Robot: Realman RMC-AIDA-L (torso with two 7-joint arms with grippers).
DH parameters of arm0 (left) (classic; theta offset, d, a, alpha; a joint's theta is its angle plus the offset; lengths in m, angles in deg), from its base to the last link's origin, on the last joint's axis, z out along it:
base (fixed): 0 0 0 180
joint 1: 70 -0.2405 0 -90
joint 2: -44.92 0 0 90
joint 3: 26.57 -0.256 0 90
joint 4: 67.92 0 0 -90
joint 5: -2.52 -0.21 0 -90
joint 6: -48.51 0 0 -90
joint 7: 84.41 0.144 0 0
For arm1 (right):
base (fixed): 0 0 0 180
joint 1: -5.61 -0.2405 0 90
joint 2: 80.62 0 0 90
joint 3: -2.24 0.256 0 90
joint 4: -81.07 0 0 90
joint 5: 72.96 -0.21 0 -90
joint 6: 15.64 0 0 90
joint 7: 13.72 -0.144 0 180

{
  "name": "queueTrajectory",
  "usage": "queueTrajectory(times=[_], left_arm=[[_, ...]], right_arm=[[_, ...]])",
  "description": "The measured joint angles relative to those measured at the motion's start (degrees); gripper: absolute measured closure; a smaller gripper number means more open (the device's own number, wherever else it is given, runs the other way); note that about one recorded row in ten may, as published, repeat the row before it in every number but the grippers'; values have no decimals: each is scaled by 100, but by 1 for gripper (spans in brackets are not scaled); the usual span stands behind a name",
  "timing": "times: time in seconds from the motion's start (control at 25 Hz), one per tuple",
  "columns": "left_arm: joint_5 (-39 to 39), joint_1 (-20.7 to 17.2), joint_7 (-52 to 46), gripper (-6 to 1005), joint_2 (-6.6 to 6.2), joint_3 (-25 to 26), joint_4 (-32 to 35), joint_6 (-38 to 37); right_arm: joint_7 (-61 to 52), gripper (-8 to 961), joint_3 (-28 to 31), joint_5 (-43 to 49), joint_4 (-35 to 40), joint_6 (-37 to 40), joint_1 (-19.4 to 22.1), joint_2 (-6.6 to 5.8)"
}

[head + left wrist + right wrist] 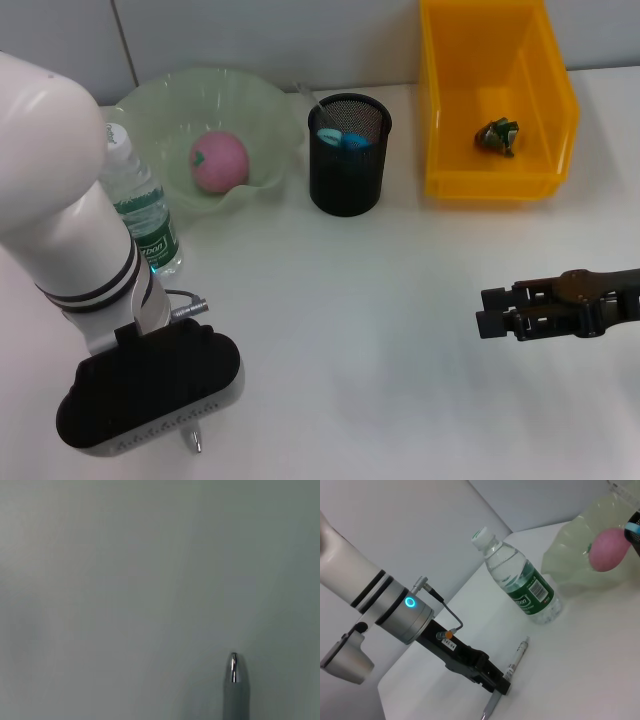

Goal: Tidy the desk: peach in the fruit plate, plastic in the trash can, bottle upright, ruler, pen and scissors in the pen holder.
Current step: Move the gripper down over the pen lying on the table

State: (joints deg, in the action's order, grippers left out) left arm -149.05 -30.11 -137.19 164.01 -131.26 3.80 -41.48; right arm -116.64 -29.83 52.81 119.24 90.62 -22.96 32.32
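1. Pen (518,656) is the one item not yet put away. It sits at the near left of the table (330,330), right at the tip of the left gripper (496,684) and well apart from the pen holder (349,155). Its silver point sticks out past the wrist housing.
2. I cannot tell whether the left gripper has closed on the pen or only touches it, nor whether the pen has left the table. If the hold is loose or off-centre, the smooth round barrel could roll or swivel out during a lift.
3. The bottle (142,215) stands upright just beside the left forearm. A wide elbow swing toward the holder could knock it over and undo that step.
4. The holder mouth is narrow and already holds the scissors (338,137) and what looks like the ruler (309,101). A tilted pen could catch on the rim or the blue handles, and a hard push could tip the mesh cup.
5. The fruit plate (150,100), with the peach (220,161) in it, is just beside the holder. A release that comes too soon could drop the pen there.
6. The right gripper (485,309) hovers at the right with its jaws mostly open and empty. The plastic (497,135) lies in the trash can (440,110), so this arm risks little if it stays clear.
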Motion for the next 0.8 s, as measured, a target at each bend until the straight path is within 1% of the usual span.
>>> queueTrajectory(times=[0.32,0.52,0.8], left_arm=[[1,3,-38,680,0,-34,-13,61],[24,2,-38,743,0,-47,-62,101],[29,2,-38,736,0,-63,-63,106]], right_arm=[[0,279,7,0,-3,9,0,0],[-3,281,0,0,-9,14,1,0],[-24,283,0,0,20,36,-11,-8]])
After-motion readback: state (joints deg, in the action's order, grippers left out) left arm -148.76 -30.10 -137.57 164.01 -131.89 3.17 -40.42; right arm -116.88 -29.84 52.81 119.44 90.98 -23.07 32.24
